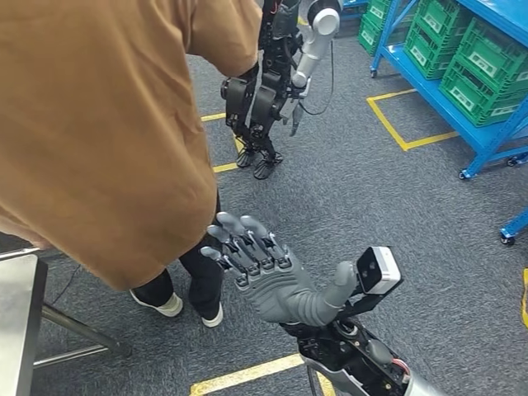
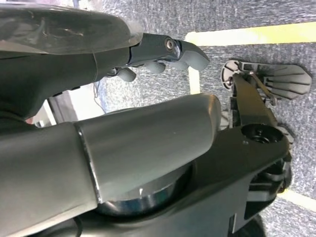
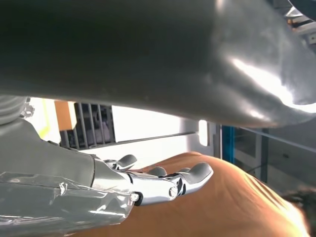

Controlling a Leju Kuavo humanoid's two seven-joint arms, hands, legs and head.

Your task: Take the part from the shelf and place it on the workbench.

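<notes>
Right hand [image 1: 267, 268] is raised, palm flat, fingers close together, holding nothing. Just beyond its fingertips stands a person [image 1: 106, 124] in a brown top. Blue shelf [image 1: 473, 132] with green bins [image 1: 479, 70] stands well off to that hand's right. Part: cannot tell where. Left hand [image 2: 164, 52] shows fingers extended, empty.

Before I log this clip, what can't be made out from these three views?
- The part: none identifiable; crate contents on the blue shelf are too small in the head view.
- Workbench: cut off by the head view's left edge, its top mostly unseen.
- Person in a brown shirt: blocks the floor behind, head view.
- Right hand: open, nothing in it; the palm side faces the head camera.
- Left hand: in plain view in front of the robot's own body, left wrist view.
</notes>
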